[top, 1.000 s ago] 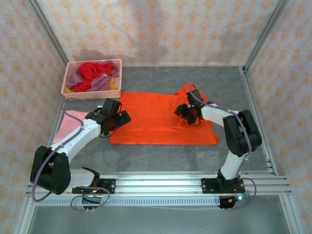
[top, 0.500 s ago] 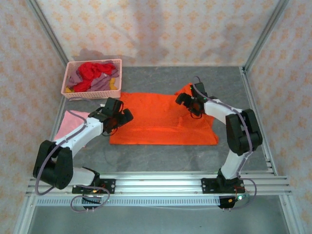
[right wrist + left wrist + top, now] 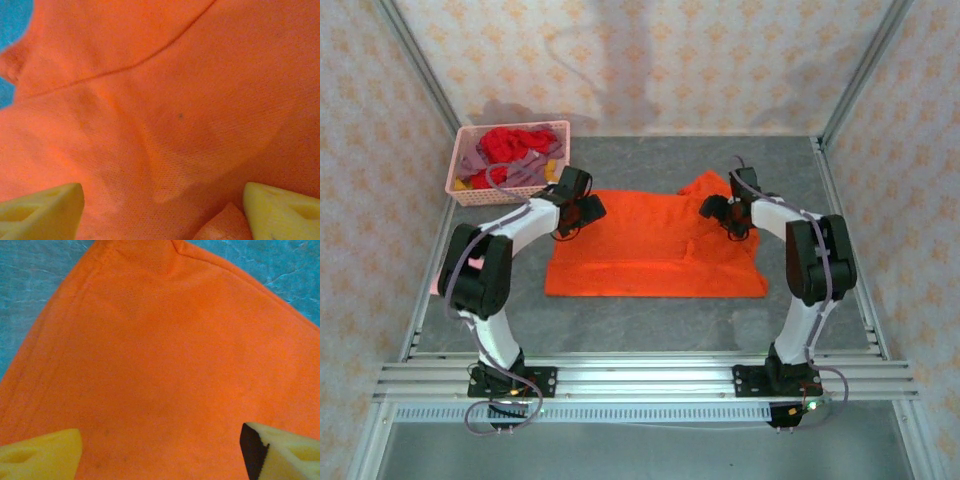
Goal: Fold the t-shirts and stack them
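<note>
Where the bright orange cloth t-shirt [image 3: 650, 250] lies spread, the left gripper [image 3: 582, 210] and right gripper [image 3: 720, 212] hover. Both pairs of jaws stand apart, empty.

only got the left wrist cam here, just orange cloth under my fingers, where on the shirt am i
Observer: Your left gripper is over the far left corner of the orange t-shirt, jaws open, nothing held.
Operator: wheres the other arm
Observer: The right gripper is over the shirt's far right part, where the cloth is rumpled. Its jaws are open too.
Operator: any more shirts around
Observer: The pink basket at the table's far left corner holds red cloth and mauve cloth.
</note>
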{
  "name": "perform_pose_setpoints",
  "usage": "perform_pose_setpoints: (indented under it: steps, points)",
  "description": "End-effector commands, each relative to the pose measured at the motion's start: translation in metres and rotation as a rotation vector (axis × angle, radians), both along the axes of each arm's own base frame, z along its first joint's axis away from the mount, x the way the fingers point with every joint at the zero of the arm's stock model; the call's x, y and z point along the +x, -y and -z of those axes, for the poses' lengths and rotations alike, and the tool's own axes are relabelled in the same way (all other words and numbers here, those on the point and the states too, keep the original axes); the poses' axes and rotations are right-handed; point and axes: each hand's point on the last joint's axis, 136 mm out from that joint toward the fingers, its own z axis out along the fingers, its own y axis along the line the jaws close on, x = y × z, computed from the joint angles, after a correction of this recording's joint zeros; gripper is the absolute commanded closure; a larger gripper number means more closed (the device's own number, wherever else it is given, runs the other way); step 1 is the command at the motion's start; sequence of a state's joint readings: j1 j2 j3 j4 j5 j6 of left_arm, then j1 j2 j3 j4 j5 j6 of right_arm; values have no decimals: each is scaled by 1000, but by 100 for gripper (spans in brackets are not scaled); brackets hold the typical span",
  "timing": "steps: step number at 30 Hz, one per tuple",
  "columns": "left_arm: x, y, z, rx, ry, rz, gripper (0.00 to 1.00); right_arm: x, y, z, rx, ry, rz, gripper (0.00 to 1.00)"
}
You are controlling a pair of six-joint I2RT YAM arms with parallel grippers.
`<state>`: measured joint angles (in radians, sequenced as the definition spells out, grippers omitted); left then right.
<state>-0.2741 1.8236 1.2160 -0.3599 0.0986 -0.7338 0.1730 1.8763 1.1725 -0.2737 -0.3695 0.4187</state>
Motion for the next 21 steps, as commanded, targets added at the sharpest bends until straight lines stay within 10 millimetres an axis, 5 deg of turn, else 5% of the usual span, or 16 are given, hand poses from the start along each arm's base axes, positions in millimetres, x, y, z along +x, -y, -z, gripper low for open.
perform_pose_setpoints:
  steps: [1,11,15,21]
  points:
    - [7,-2,15,13,-30,-18,20,-7,-8,6,-13,-55,-55,20]
    - [-31,18,62,-22,-164,-20,18,-28,40,22,-63,-134,73,23]
    - [-51,29,71,-28,-198,-22,18,-39,57,22,-74,-148,122,23]
    - [-79,39,57,-35,-190,-37,15,-51,71,18,-93,-157,129,21]
